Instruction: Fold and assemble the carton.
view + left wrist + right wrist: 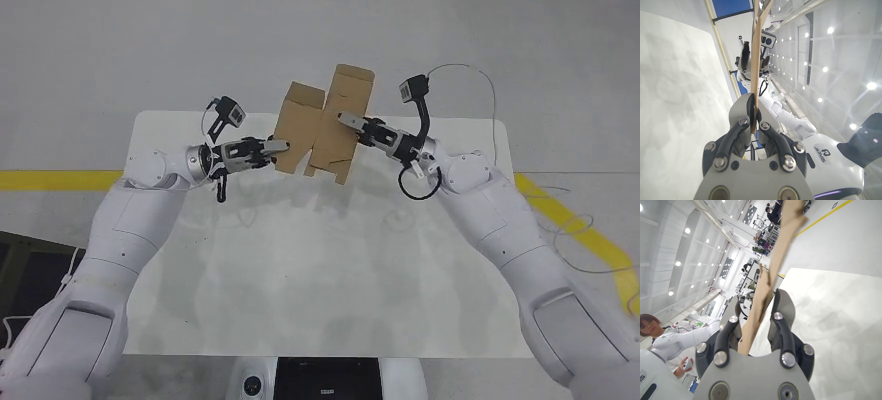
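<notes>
The flattened brown cardboard carton (322, 132) is held up in the air over the far edge of the white rectangular worktop (320, 290), between the two arms, its flaps sticking out past that edge.

The left end effector (278, 148) meets the carton's left side. In the left wrist view its dark pads are pressed together (754, 113) on the thin edge of the cardboard sheet (755, 62), pinching it firmly.

The right end effector (345, 120) comes in from the opposite side, at the carton's middle panel. In the right wrist view its fingers (780, 302) stand apart (757, 296), with the cardboard edge (762, 298) running between them and a gap showing on both sides. The sheet may brush one finger lower down, but that is hard to tell from this angle.
</notes>
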Controlling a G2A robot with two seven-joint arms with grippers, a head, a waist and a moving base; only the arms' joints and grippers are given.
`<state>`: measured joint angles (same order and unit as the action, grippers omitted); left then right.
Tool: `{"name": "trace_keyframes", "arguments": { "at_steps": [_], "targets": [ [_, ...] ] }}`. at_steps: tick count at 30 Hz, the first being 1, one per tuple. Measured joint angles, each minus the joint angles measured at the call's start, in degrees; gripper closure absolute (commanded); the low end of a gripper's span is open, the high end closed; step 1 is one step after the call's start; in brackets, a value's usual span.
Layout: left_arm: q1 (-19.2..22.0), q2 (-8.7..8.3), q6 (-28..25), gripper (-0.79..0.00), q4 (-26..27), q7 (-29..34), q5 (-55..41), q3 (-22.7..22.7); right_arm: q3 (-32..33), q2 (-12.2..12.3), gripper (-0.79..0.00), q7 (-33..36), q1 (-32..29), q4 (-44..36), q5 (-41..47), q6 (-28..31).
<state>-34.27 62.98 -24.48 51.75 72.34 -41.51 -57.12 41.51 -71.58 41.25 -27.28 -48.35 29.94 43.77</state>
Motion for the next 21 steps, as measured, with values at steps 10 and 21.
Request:
{"name": "trace_keyframes", "arguments": {
  "at_steps": [10, 21],
  "targets": [
    [1.71, -1.63, 7.19, 0.0, -0.43, 14.41, 1.94, -2.54, 2.59, 1.23, -0.785, 19.27, 0.39, 1.59, 4.05, 0.06],
    [-0.18, -5.19, 8.2, 0.0, 7.49, 15.66, 4.81, 0.16, 4.27, 3.81, -0.785, 27.0, -2.53, -3.94, 6.65, -7.73]
  ]
}}
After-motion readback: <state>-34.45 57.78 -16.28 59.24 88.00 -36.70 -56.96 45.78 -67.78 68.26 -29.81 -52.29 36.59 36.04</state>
